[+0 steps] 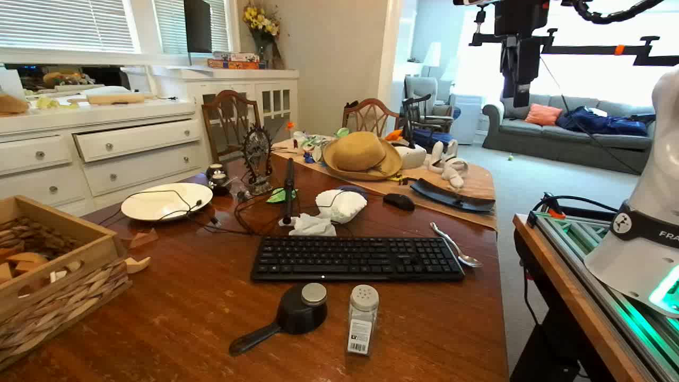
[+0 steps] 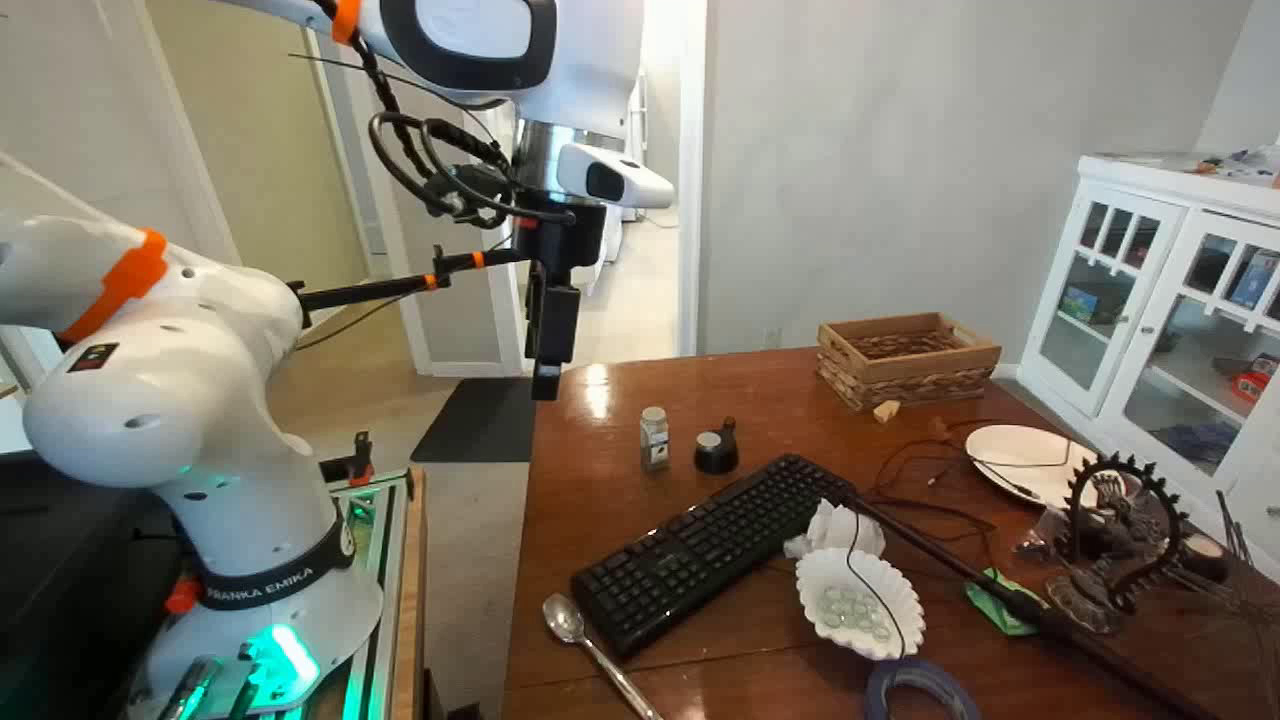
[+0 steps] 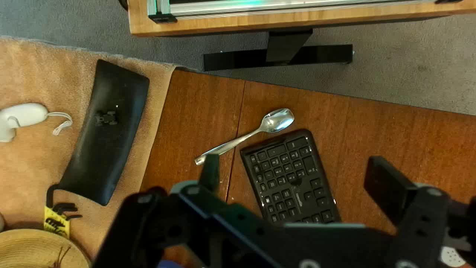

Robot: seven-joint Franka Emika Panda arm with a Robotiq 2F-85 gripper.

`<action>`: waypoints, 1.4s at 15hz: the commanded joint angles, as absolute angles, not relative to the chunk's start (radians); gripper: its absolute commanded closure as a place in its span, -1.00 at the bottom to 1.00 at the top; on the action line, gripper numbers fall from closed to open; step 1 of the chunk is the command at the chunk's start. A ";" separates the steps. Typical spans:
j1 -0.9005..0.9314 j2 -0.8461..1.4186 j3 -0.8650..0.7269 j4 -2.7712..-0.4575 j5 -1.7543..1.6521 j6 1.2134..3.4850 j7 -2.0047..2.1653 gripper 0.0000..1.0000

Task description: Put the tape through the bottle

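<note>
The tape is a blue ring that lies on the table in front of the white bowl, cut by the lower edge in an exterior view [image 2: 925, 673]. Only a sliver of the tape shows in an exterior view [image 1: 354, 188] and at the bottom of the wrist view [image 3: 169, 264]. The bottle [image 1: 363, 323] is small and upright, with a pale perforated cap and label; it also stands in an exterior view [image 2: 654, 440]. Its cap shows partly in the wrist view [image 3: 452, 257]. My gripper [image 3: 295, 173] is open and empty, high above the table; it shows in both exterior views [image 1: 520, 95] [image 2: 548, 370].
A black scoop [image 1: 302, 313] stands beside the bottle. A keyboard [image 1: 355, 258] and a spoon [image 1: 457, 246] lie between bottle and tape. A white bowl [image 2: 860, 570] of glass pieces adjoins the tape. A black rod [image 2: 1010, 600], plate [image 2: 1035, 450], cables and basket [image 2: 905, 385] lie beyond.
</note>
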State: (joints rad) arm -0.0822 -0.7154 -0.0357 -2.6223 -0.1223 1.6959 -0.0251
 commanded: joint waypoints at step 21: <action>-0.264 -0.200 -0.039 -2.442 -0.173 2.061 0.463 -1.00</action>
